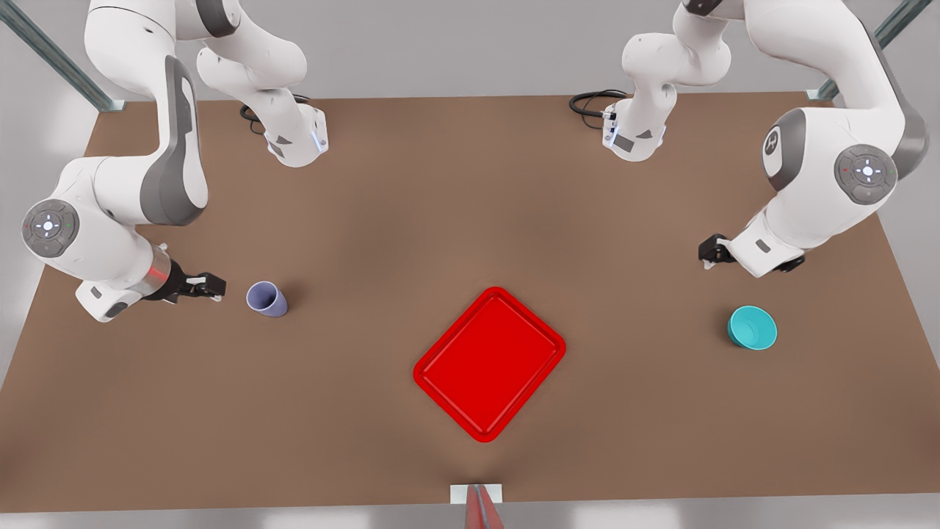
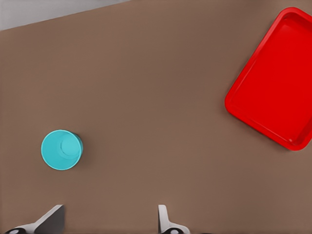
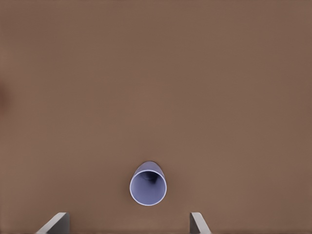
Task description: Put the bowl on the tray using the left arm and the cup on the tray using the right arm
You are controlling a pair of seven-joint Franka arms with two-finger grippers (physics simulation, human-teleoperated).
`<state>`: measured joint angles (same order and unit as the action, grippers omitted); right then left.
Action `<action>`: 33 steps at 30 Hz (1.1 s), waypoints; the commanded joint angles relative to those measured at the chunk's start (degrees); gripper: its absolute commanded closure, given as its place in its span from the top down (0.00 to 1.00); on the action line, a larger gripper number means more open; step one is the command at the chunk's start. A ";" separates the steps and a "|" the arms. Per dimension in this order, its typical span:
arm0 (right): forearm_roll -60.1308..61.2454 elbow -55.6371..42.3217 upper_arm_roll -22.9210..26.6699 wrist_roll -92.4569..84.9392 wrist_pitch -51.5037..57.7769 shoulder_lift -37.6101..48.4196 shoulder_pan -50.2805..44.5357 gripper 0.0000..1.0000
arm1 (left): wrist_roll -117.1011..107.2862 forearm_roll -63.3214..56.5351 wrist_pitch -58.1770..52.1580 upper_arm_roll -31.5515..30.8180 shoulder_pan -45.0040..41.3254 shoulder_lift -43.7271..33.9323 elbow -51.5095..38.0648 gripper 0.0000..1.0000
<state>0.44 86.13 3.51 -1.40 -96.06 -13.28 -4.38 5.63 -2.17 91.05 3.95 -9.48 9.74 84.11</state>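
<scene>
— Brown tabletop (image 1: 411, 213) runs wall to wall, grey behind it. What sits on it?

— Three containers. A red tray (image 1: 490, 364) lies near the middle, turned at an angle, nothing inside it. The lavender cup (image 1: 266, 299) stands upright off toward nine o'clock of the tray in the front view, empty as far as its open mouth shows. The teal bowl (image 1: 753, 328) rests toward three o'clock of the tray, well apart from it, also empty.

— And the grippers?

— The right gripper (image 1: 209, 286), on the arm with the reddish wrist band, hangs just beside the cup, at its nine o'clock, not touching it. In the right wrist view its fingertips (image 3: 57, 223) stand wide apart with the cup (image 3: 148, 184) between their lines, clear of both. It holds nothing.

— The other one?

— The left gripper (image 1: 711, 250) hovers at about eleven o'clock of the bowl, apart from it. In the left wrist view its fingers (image 2: 163, 218) are spread wide, gripping nothing; the bowl (image 2: 61, 149) sits near one finger, and the tray (image 2: 275, 80) lies farther off.
</scene>
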 commanded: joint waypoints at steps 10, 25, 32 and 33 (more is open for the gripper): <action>0.00 0.00 0.00 0.08 0.00 0.00 -0.28 1.00 | 15.29 15.52 14.59 6.86 17.92 19.87 3.78 1.00; 0.00 0.00 0.00 -0.09 0.00 0.00 -0.02 1.00 | 27.25 25.29 31.99 6.86 25.22 32.88 7.38 1.00; 0.00 0.00 0.00 -0.01 0.00 0.00 -0.02 1.00 | 27.16 24.94 31.99 6.95 25.13 33.06 7.29 0.50; 0.00 0.00 0.00 -0.01 -0.09 0.00 0.07 1.00 | 27.07 24.94 31.99 6.95 25.13 33.15 7.29 0.46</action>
<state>0.44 86.13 3.60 -1.41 -96.15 -13.28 -4.29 32.62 22.80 123.61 10.88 15.63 42.89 91.41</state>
